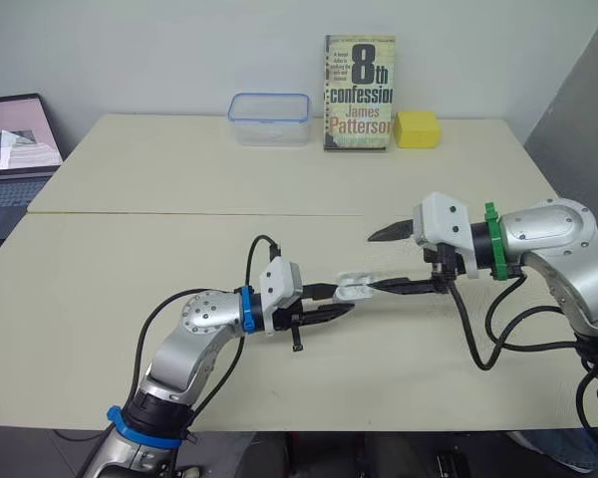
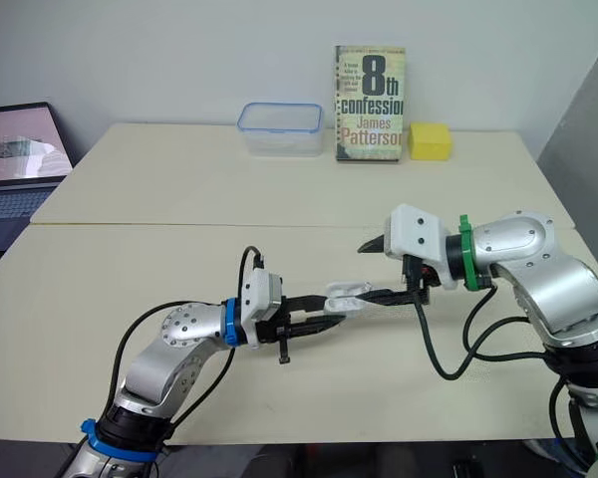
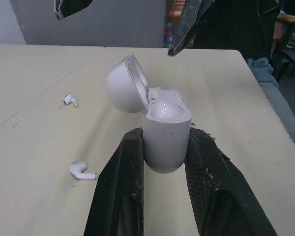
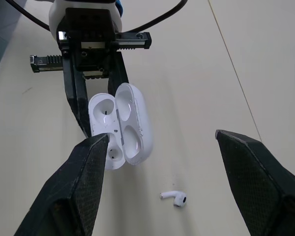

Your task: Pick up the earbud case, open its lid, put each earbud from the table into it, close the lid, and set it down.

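One earbud (image 3: 82, 170) and a second earbud (image 3: 71, 101) lie on the surface (image 3: 34, 64); left jaws clamp the open case (image 3: 166, 142), right jaws gape beside it

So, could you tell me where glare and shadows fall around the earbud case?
Left wrist view: a bright highlight on the glossy top of the earbud case, gripped by the left fingers, and a soft shadow under the nearer earbud. Right wrist view: glare streaks inside the open lid.
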You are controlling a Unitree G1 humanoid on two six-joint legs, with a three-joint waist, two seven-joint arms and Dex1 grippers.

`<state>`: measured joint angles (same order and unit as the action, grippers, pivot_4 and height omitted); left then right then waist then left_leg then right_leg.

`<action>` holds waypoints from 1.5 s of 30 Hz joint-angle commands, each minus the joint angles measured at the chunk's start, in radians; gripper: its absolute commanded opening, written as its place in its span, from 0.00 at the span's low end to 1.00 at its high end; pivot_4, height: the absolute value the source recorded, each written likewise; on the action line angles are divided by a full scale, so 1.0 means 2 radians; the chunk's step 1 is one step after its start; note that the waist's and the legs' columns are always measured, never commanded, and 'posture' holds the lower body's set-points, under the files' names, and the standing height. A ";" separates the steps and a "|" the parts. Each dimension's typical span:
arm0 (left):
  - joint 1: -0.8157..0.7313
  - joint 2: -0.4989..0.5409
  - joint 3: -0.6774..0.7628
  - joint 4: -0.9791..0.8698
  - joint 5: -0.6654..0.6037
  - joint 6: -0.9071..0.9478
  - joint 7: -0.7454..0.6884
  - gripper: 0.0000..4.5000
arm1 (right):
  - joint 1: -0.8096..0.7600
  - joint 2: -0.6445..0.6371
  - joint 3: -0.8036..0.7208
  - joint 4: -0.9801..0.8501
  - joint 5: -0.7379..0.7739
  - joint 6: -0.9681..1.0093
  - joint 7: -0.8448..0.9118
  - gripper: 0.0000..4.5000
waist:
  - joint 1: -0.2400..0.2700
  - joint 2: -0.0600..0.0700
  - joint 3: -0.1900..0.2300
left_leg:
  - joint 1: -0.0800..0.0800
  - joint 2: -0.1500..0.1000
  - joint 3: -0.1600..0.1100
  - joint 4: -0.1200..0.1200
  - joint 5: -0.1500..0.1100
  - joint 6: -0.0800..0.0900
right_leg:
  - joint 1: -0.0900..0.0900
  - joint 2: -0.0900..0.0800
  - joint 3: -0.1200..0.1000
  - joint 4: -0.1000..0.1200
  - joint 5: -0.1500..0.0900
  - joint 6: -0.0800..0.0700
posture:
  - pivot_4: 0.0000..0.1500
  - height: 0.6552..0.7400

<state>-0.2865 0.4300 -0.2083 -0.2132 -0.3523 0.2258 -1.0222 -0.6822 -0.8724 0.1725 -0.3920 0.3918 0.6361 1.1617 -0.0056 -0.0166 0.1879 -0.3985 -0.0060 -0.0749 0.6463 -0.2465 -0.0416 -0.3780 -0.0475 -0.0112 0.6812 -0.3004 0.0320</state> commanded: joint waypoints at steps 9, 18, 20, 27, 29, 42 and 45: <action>0.019 0.036 0.100 -0.016 -0.051 0.059 0.049 0.18 | 0.077 -0.018 -0.093 -0.039 0.026 0.058 -0.086 0.80 | 0.000 0.000 0.000 | 0.000 0.000 -0.001 0.000 0.000 0.000 | 0.000 0.000 0.000 0.000 0.000 0.000 | 1.00 1.00; 0.030 0.058 0.142 0.000 -0.048 0.043 0.054 0.18 | 0.144 0.170 -0.004 -0.031 -0.104 0.071 -0.343 0.80 | -0.001 0.000 0.000 | 0.000 0.000 0.000 0.000 0.000 0.000 | 0.000 0.000 0.000 0.001 0.000 0.000 | 1.00 1.00; 0.029 0.058 0.140 -0.001 -0.048 0.042 0.055 0.18 | 0.147 0.204 0.005 -0.015 -0.123 0.071 -0.379 0.80 | -0.001 0.000 0.000 | 0.000 0.000 0.000 0.000 0.000 0.000 | -0.001 0.000 0.000 0.000 0.000 0.000 | 1.00 1.00; 0.028 0.057 0.135 -0.012 -0.047 0.043 0.062 0.18 | 0.179 0.301 0.036 0.004 -0.157 0.079 -0.452 0.80 | -0.001 0.000 -0.001 | 0.000 0.000 0.000 -0.001 0.000 0.000 | -0.001 0.000 0.000 0.001 0.000 0.000 | 1.00 1.00; 0.027 0.058 0.133 -0.013 -0.047 0.044 0.063 0.18 | 0.189 0.314 0.039 0.009 -0.169 0.075 -0.469 0.80 | -0.002 0.000 -0.001 | 0.000 0.000 0.000 -0.001 0.000 0.000 | -0.001 0.001 0.000 0.001 0.000 0.000 | 1.00 1.00; 0.019 0.060 0.128 -0.014 -0.044 0.045 0.064 0.18 | 0.196 0.391 0.006 0.093 -0.182 0.034 -0.523 0.80 | -0.008 0.000 -0.001 | 0.000 0.000 0.000 -0.001 0.000 0.000 | -0.001 0.001 0.000 0.001 0.000 0.000 | 1.00 1.00; 0.019 0.061 0.128 -0.013 -0.043 0.043 0.065 0.18 | 0.206 0.399 0.009 0.094 -0.187 0.040 -0.527 0.80 | -0.011 0.000 -0.001 | 0.000 0.000 0.000 -0.001 0.000 0.000 | -0.001 0.001 0.000 0.001 0.000 0.000 | 1.00 1.00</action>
<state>-0.2344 0.5449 0.0455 -0.2005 -0.4364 0.3252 -0.8952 -0.2848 -0.0789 0.1922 -0.1979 0.0223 0.7109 0.1168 -0.0273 -0.0166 0.1865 -0.3978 -0.0054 -0.0748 0.6449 -0.2463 -0.0420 -0.3796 -0.0452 -0.0103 0.6831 -0.2998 0.0313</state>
